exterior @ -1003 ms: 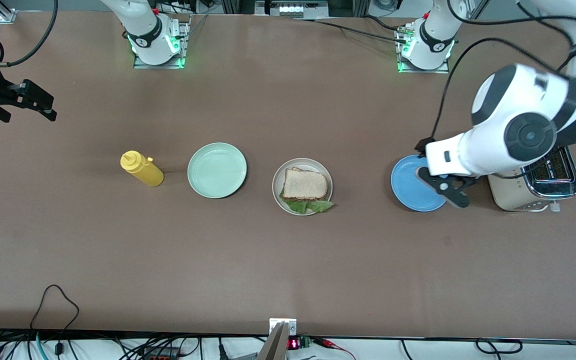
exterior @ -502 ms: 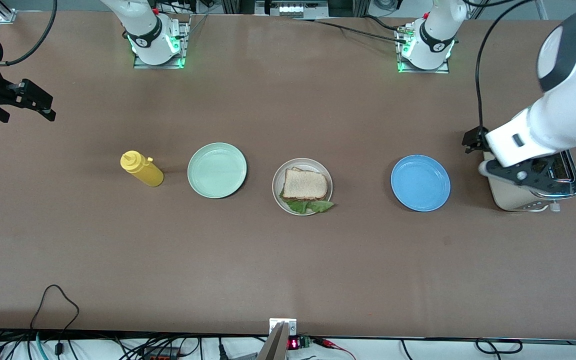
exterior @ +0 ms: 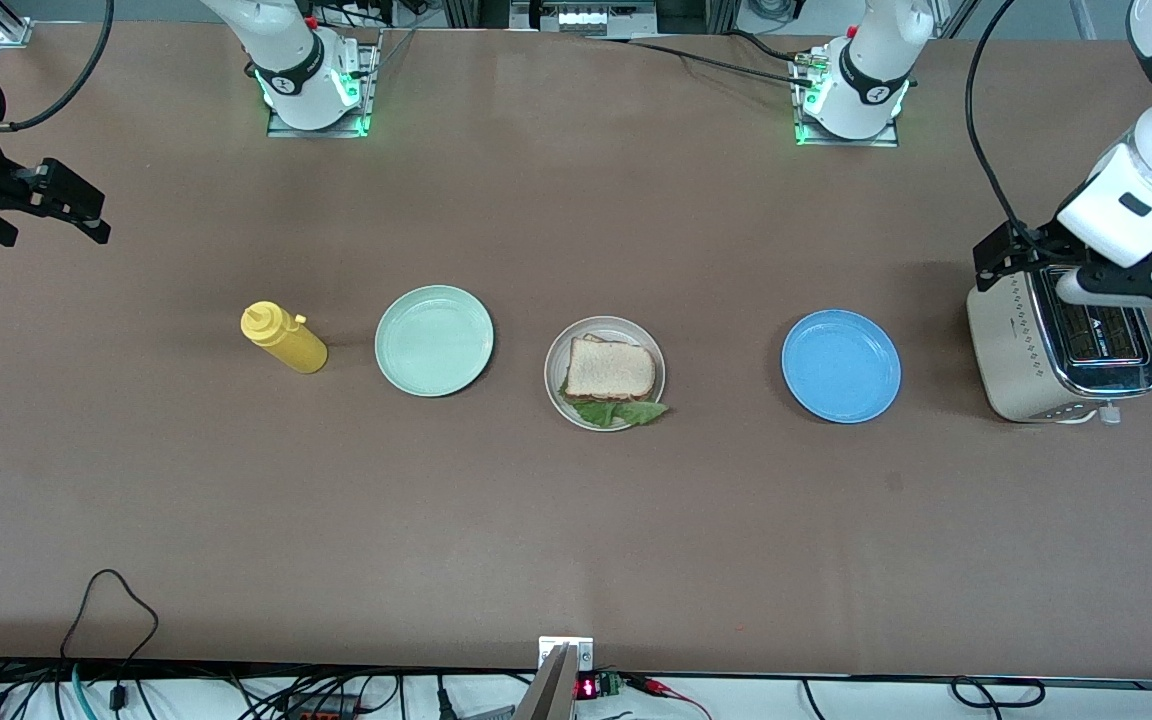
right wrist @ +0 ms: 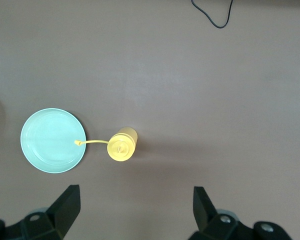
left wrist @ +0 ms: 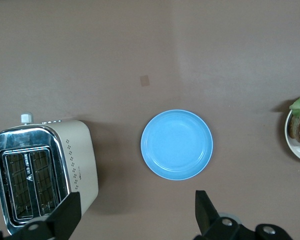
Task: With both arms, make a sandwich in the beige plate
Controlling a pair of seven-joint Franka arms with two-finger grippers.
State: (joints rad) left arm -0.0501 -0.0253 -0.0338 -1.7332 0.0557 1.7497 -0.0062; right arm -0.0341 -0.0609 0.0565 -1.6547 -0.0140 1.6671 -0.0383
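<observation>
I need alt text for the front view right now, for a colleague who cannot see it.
A sandwich with lettuce sits on the beige plate mid-table, between a mint-green plate with a yellow bottle beside it and a blue plate. The left claw hangs open over the toaster; the right claw waits open at its table end.

mustard bottle [exterior: 283, 338], mint-green plate [exterior: 434, 341], blue plate [exterior: 841, 366], toaster [exterior: 1061, 357]
</observation>
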